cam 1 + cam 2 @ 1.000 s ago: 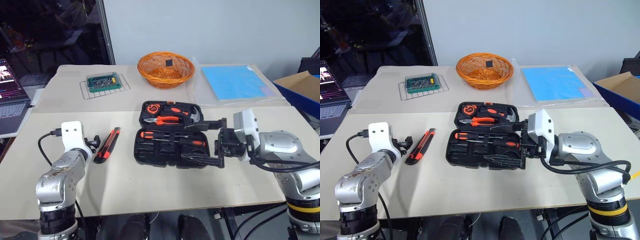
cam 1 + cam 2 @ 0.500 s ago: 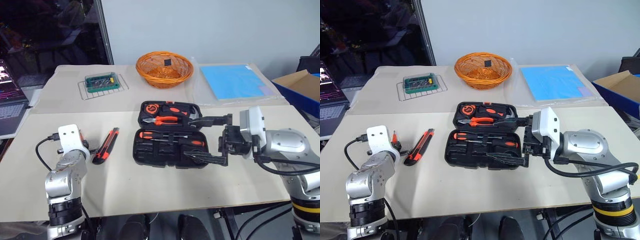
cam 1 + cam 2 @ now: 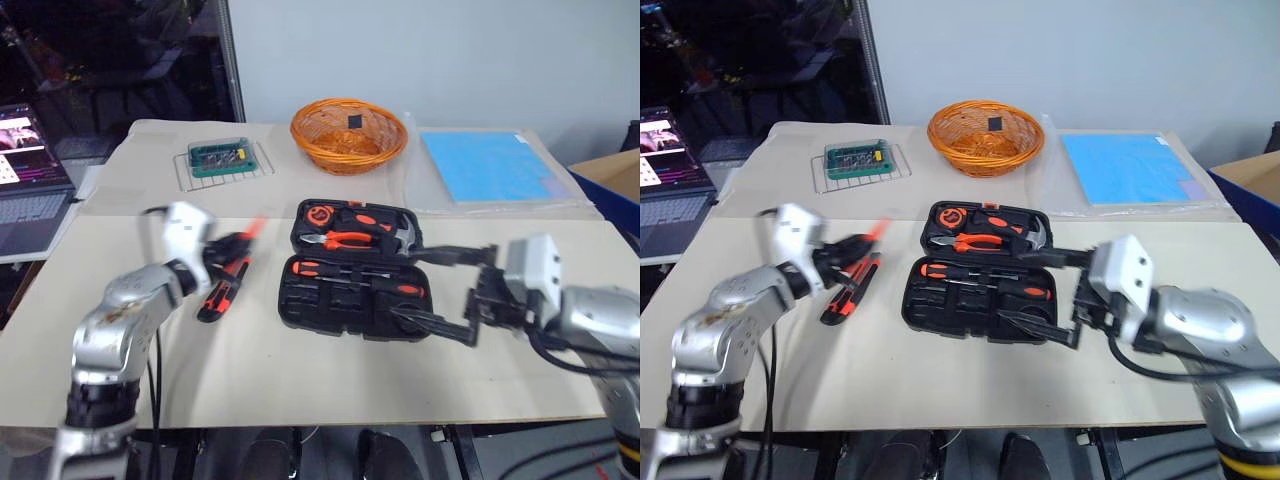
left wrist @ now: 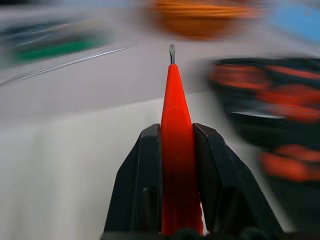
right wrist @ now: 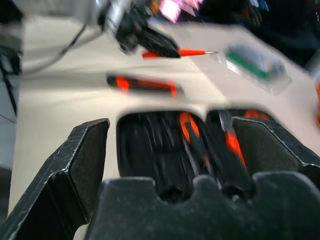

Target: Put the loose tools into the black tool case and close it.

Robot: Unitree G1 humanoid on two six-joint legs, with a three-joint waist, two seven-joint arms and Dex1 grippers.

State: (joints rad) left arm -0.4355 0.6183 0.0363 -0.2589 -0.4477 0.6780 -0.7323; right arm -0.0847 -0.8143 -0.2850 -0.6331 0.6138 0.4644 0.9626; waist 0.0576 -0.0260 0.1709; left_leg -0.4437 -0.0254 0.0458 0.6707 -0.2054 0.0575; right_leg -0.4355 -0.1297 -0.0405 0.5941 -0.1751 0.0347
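Head views: black tool case [image 3: 357, 280] lies open on the table [image 3: 300, 380], lid flat behind the base. Landmark for everything below. In the lid: orange-handled pliers [image 3: 335, 238], hammer [image 3: 400, 234], and a small round orange thing at the lid's left end that I can't identify. In the base: two black-and-orange screwdrivers [image 3: 350, 272] lying in recesses; some recesses look unfilled. Utility knife [image 3: 222, 287] is on the table left of the case, not yet packed. Left gripper [image 3: 845, 256] is left of the case, above the knife, clamped on the small all-orange screwdriver [image 3: 875, 233], tip toward the back of the table. Right gripper [image 3: 440, 290] is at the case's right end, jaws spread wide, nothing in them. Behind the case: orange wicker basket [image 3: 348, 133], contents unclear; green bit set [image 3: 220, 157] on a wire rack, back left.

Left wrist view: both fingers [image 4: 145, 190] pinch the orange screwdriver's handle, with the blade tip sticking out ahead. Case blurred off to the side.

Right wrist view: jaws wide apart, empty, framing the case base with screwdrivers. Beyond the case sit the knife and the left gripper with its screwdriver.

Progress, my read: roughly midway. Two screwdrivers are in, small one in hand, knife is left, tape roll unclear, lid not closed.
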